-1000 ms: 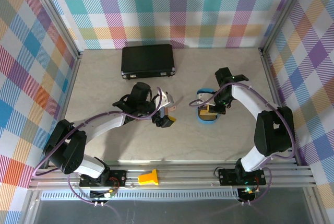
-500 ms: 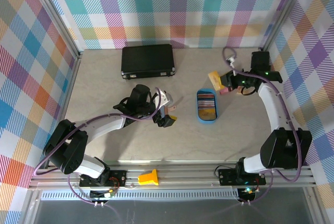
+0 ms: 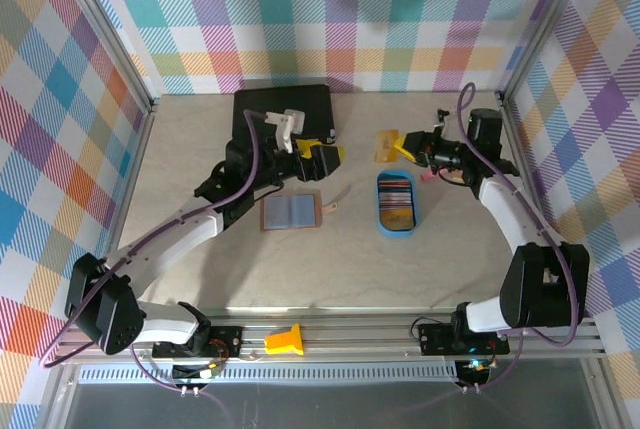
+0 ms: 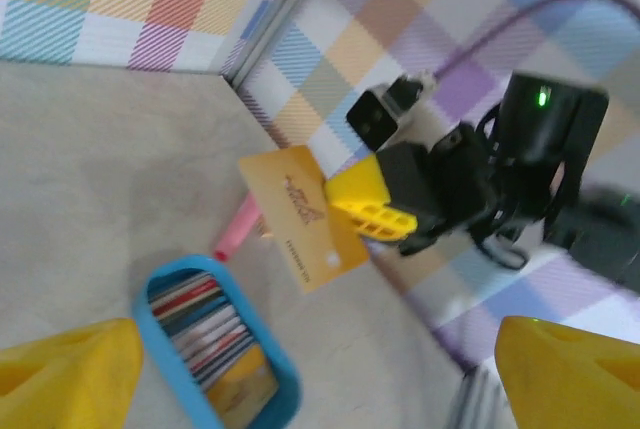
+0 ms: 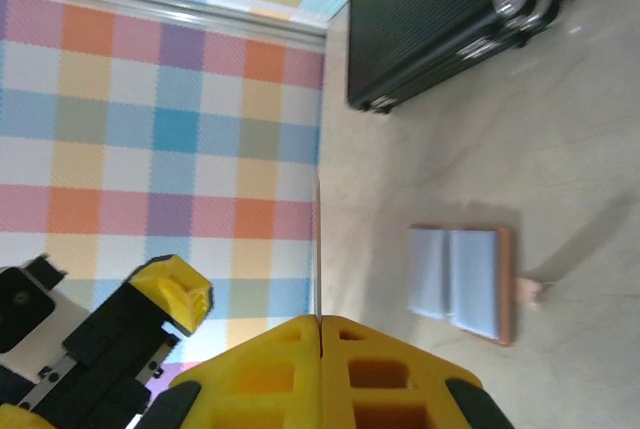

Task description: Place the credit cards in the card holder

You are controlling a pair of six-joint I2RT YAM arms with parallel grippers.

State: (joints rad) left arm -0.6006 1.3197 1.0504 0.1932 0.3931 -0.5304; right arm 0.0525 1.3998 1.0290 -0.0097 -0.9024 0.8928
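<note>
Top external shows my right gripper (image 3: 404, 141) pinching an orange-yellow card (image 3: 385, 144) clear of the table (image 3: 200, 269). My left gripper (image 3: 320, 156) hangs nearby with its jaws spread and empty. The card holder (image 3: 292, 211) lies open flat, near the blue tray (image 3: 397, 233) of cards (image 3: 396, 194).

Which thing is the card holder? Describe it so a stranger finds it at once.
On the beige table, look just in front of the large black case at the back, left of the blue oval tray. The card holder lies open flat there: small, bluish-grey inside with a salmon-brown border, unlike either neighbour.
</note>
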